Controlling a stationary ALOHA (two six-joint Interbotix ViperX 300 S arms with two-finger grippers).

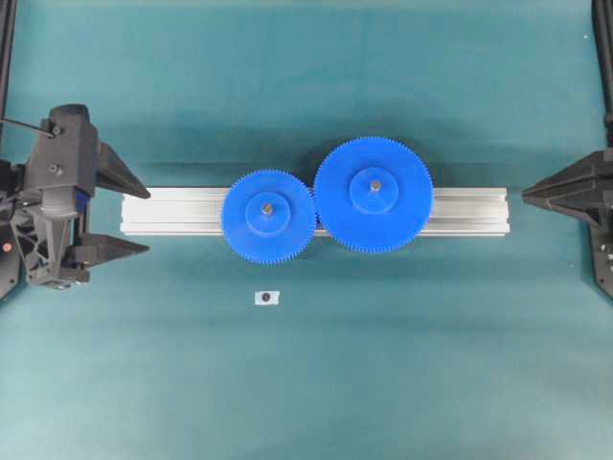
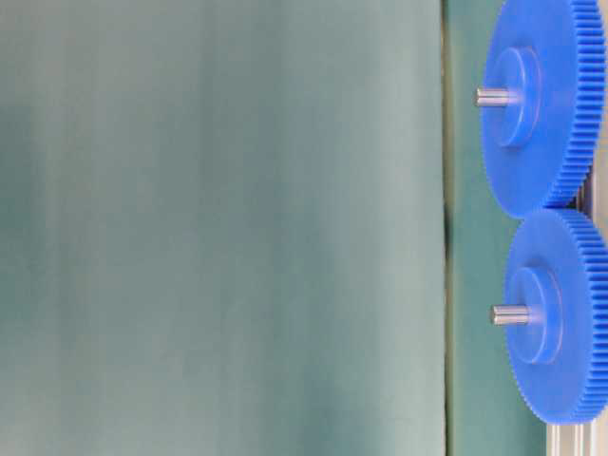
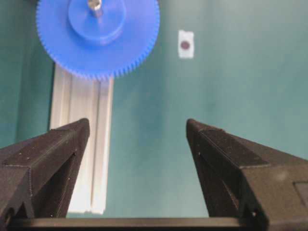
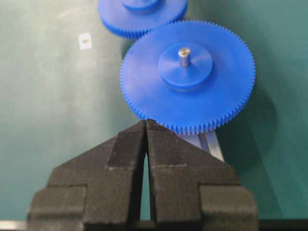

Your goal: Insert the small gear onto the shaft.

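The small gear (image 1: pixel 268 216) lies flat on the aluminium rail (image 1: pixel 172 211), with the shaft (image 1: pixel 267 205) poking up through its hub. Its teeth meet those of the larger blue gear (image 1: pixel 374 195) to its right. The table-level view shows the small gear (image 2: pixel 560 313) seated on its shaft (image 2: pixel 508 314). My left gripper (image 1: pixel 144 220) hovers open at the rail's left end, nothing between its fingers; from the left wrist the small gear (image 3: pixel 98 36) sits ahead of the open gripper (image 3: pixel 137 125). My right gripper (image 1: pixel 527 195) is shut and empty off the rail's right end.
A small white patch with a dark dot (image 1: pixel 267 298) lies on the teal mat in front of the small gear. The larger gear (image 4: pixel 187 77) sits just ahead of my shut right gripper (image 4: pixel 146 122), on its own pin (image 4: pixel 184 55).
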